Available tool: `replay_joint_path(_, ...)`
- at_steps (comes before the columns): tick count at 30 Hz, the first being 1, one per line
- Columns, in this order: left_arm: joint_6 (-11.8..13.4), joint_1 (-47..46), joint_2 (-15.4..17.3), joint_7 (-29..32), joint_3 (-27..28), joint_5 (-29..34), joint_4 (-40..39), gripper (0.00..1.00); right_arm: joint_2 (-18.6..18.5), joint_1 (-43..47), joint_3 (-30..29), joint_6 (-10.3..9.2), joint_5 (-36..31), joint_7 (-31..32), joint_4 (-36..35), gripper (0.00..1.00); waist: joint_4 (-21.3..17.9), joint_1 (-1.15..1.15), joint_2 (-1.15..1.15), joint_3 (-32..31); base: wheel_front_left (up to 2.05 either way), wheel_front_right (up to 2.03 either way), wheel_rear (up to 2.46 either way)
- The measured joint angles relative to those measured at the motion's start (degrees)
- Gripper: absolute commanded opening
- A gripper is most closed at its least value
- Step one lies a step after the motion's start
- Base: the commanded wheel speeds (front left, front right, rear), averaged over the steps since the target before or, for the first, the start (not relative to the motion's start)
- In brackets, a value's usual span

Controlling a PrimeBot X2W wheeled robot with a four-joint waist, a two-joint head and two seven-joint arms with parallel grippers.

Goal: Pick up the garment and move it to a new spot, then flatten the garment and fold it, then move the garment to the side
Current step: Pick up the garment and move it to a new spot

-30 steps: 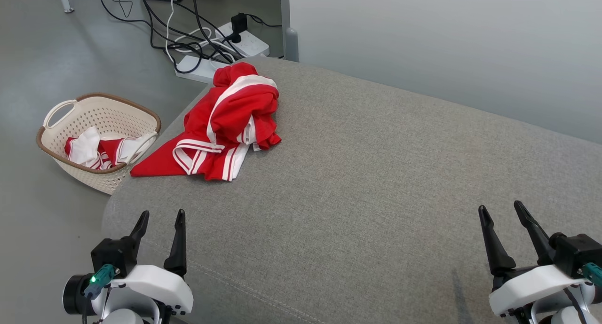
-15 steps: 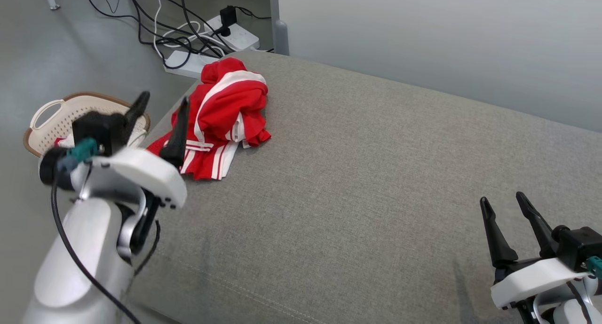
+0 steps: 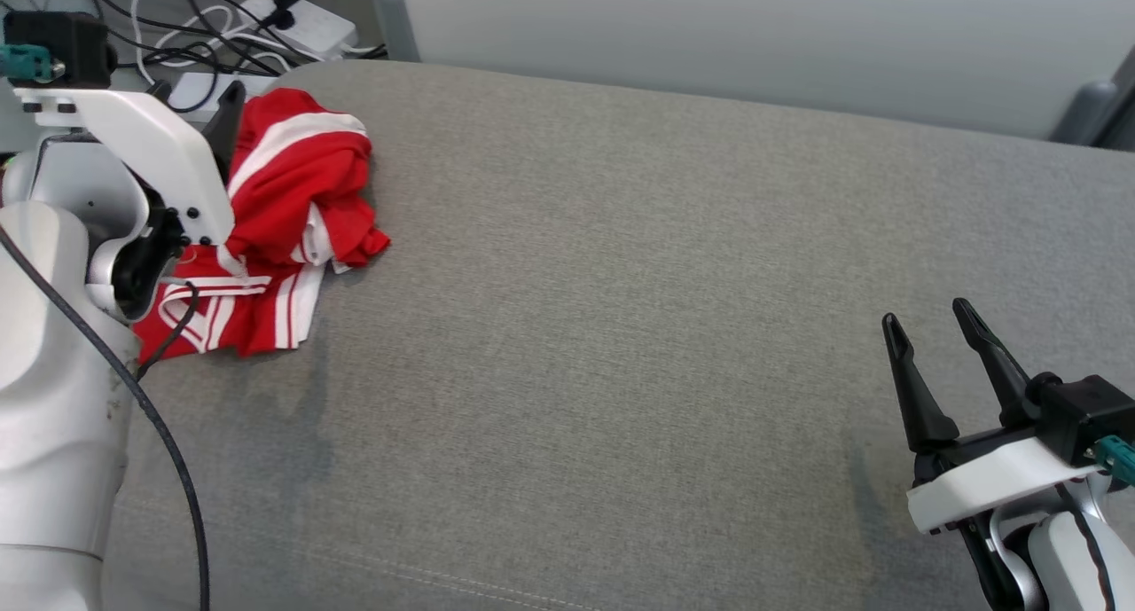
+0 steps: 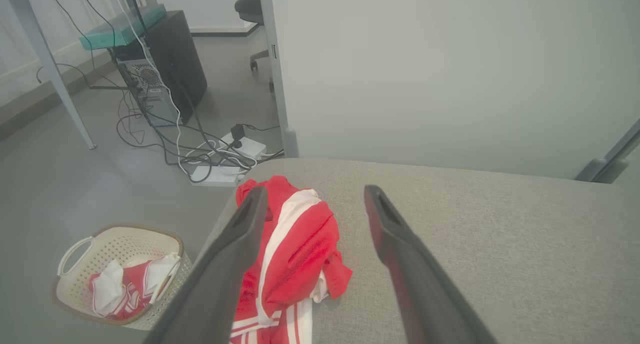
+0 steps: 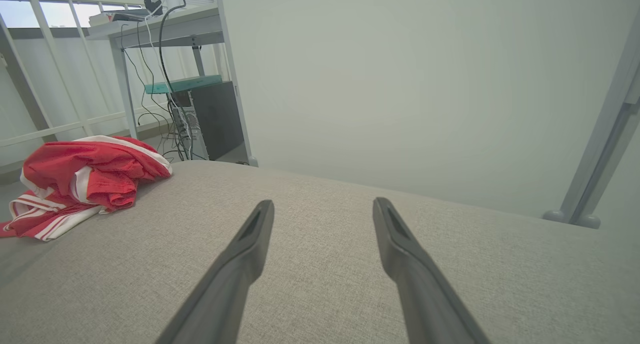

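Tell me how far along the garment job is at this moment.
Done: nothing yet; the red garment lies crumpled at the left end of the grey cushion. In hand: the left gripper hangs open close to the garment, fingers aimed at it, not gripping. The right gripper is open, well apart from it. Left: pick up, move, flatten, fold, set aside.

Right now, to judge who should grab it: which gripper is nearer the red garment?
Left. The left gripper hangs open close over the red garment; the right gripper is open far across the grey cushion, toward its right side.
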Motion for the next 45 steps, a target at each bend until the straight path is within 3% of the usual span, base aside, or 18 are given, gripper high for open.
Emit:
replay_joint_path(14,1.08,-0.94,6.69,0.89,5.92,-3.66,18.78,1.0,-2.58,-4.47,2.16,0.0,0.45,0.0,-1.3,1.0,-8.93,0.0,0.0,8.55,0.0,0.0,0.0)
replay_joint_path(22,0.83,-0.81,6.91,0.38,7.03,-5.47,23.26,1.0,-3.05,-5.64,2.89,0.0,0.46,0.0,-1.36,1.0,-9.69,0.0,0.0,10.18,0.0,0.0,0.0)
replay_joint_path(23,0.83,-0.81,6.94,0.96,6.98,-5.64,23.64,0.74,-3.04,-5.77,3.0,0.0,0.48,0.0,-1.35,1.0,-9.73,0.0,0.0,10.11,0.0,0.0,0.0)
replay_joint_path(25,0.85,-0.79,6.98,0.49,6.95,-5.77,23.79,0.0,-3.05,-5.83,3.09,0.0,0.55,0.0,-1.34,1.0,-9.77,0.0,0.0,9.85,0.0,0.0,0.0)
replay_joint_path(36,0.92,-0.87,7.49,-3.93,3.82,-3.32,20.83,0.0,-3.12,-5.72,2.48,0.0,1.44,0.0,-0.92,1.0,-9.0,0.0,0.0,8.02,0.0,0.0,0.0)
replay_joint_path(45,2.54,-1.15,8.6,-9.46,1.25,-0.19,9.0,0.0,-2.34,-4.81,-0.3,0.0,1.43,0.0,-1.1,1.0,-8.01,0.0,0.0,5.29,0.0,0.0,0.0)
